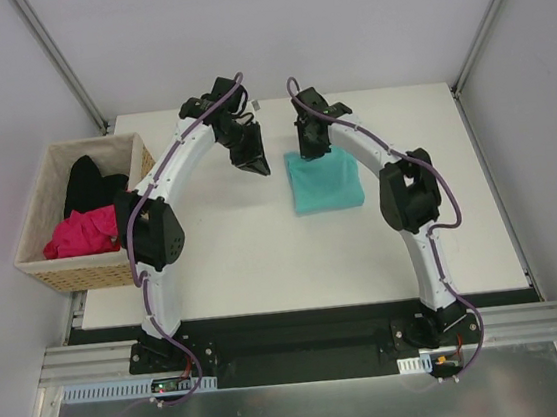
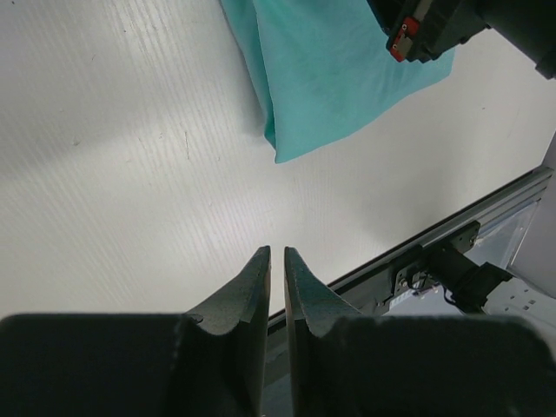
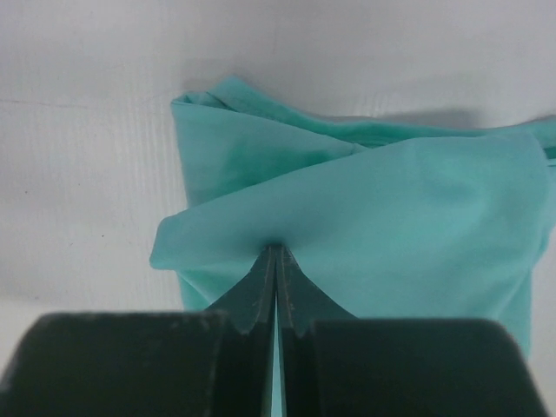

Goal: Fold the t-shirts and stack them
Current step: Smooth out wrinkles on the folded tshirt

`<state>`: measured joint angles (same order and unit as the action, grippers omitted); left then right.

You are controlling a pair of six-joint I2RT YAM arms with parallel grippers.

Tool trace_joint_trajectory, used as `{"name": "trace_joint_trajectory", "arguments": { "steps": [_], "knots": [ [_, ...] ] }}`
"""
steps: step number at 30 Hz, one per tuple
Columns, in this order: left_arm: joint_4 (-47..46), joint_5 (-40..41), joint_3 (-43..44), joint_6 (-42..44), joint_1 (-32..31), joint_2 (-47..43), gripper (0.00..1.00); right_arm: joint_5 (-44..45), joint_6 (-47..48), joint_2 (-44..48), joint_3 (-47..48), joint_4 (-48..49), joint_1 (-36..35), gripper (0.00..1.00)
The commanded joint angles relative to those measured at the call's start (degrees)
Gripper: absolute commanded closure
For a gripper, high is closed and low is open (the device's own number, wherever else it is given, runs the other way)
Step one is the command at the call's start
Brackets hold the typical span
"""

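Note:
The teal t-shirt (image 1: 326, 185) lies folded on the white table, right of centre. My right gripper (image 1: 309, 151) is at its far edge, shut and empty above the teal cloth (image 3: 365, 208). My left gripper (image 1: 259, 168) hangs above bare table left of the shirt, shut and empty; its fingertips (image 2: 261, 261) nearly touch, and the teal t-shirt (image 2: 330, 78) shows beyond them. The magenta pink t-shirt (image 1: 82, 233) and the black t-shirt (image 1: 90, 185) lie crumpled in the wicker basket.
The woven wicker basket (image 1: 75, 277) stands at the table's left edge. The table's front edge and a metal rail (image 2: 452, 234) show in the left wrist view. White walls close in the table on three sides.

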<state>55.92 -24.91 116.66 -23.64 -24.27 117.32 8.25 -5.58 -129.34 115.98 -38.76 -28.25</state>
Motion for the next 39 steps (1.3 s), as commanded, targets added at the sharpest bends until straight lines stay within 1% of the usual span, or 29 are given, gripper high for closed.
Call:
{"name": "trace_joint_trajectory", "arguments": {
  "steps": [1,15,18,25,28,31,35,39],
  "knots": [
    [0.06,0.91,-0.03,-0.53,0.72,-2.62,0.89,-5.34,-0.83,-1.35,5.21,1.50,-0.05,1.00],
    [0.68,-1.29,1.37,0.35,2.21,-1.13,0.89,-7.72,-0.74,-6.10,12.69,1.59,0.04,1.00],
    [1.03,-1.29,1.29,0.61,2.56,-1.30,0.89,-7.64,-0.92,-3.48,11.12,1.94,-0.40,1.00],
    [0.94,-2.86,2.96,0.52,2.74,0.45,0.89,-4.39,0.49,3.38,6.02,2.20,-1.89,0.99],
    [1.03,-3.83,3.66,0.43,2.74,1.07,0.89,-3.95,0.22,4.97,3.47,2.46,-2.42,1.00],
    [1.03,-4.18,3.66,0.52,2.74,1.25,0.89,-4.38,-0.13,4.71,2.06,2.73,-2.78,1.00],
    [1.03,-4.10,2.70,0.61,2.74,0.63,0.89,-5.52,-0.57,1.29,2.31,2.73,-2.78,1.00],
    [1.03,-3.05,-0.03,0.87,2.74,-0.86,0.89,-6.67,-0.74,-2.04,3.72,2.21,-2.69,1.00]
  ]
}}
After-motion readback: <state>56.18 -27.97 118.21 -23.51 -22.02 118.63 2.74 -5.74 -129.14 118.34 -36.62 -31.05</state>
